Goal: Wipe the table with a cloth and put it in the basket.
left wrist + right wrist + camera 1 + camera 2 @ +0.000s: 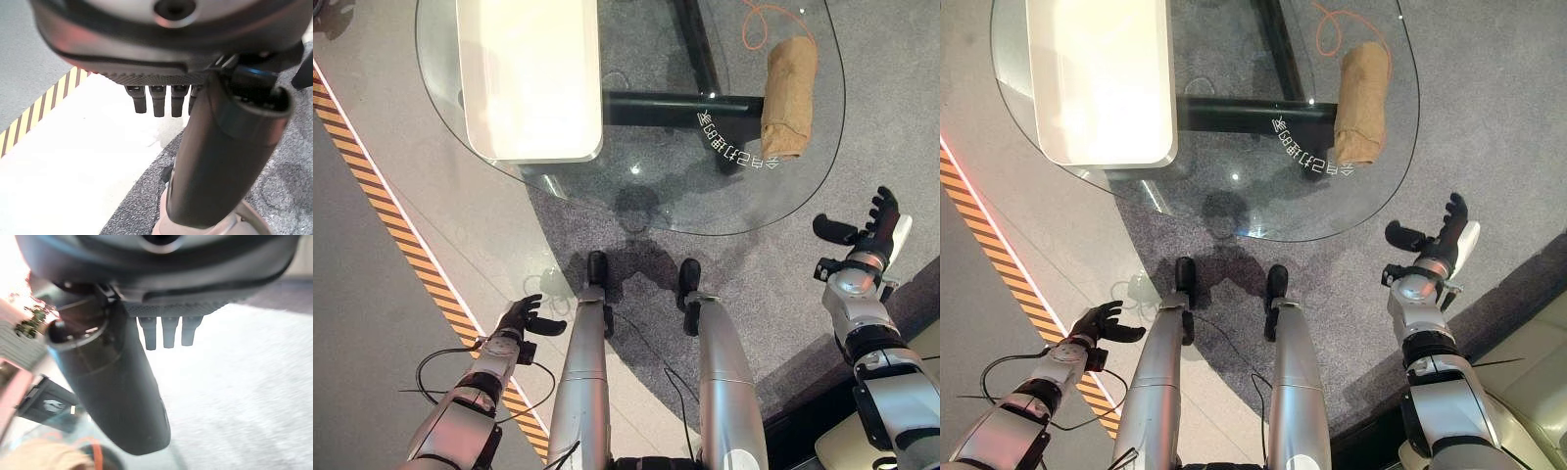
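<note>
A rolled tan cloth (pixel 789 96) lies on the right side of the round glass table (pixel 666 201), also seen as the cloth (pixel 1362 102) in the right eye view. A white rectangular basket (pixel 530 76) stands on the table's left part. My right hand (pixel 873 227) is raised off the table's right edge, below the cloth, fingers straight and thumb spread, holding nothing. My left hand (pixel 522 317) hangs low at the lower left over the floor, relaxed and empty. In the right wrist view the straight fingers (pixel 167 332) point past the table edge, the cloth (pixel 41 459) showing in a corner.
A black table frame (pixel 690 101) shows through the glass. An orange cord (pixel 766 22) loops near the cloth's far end. A yellow-and-black striped floor tape (pixel 382 201) runs diagonally at the left. A pale seat edge (pixel 1528 362) is at the lower right.
</note>
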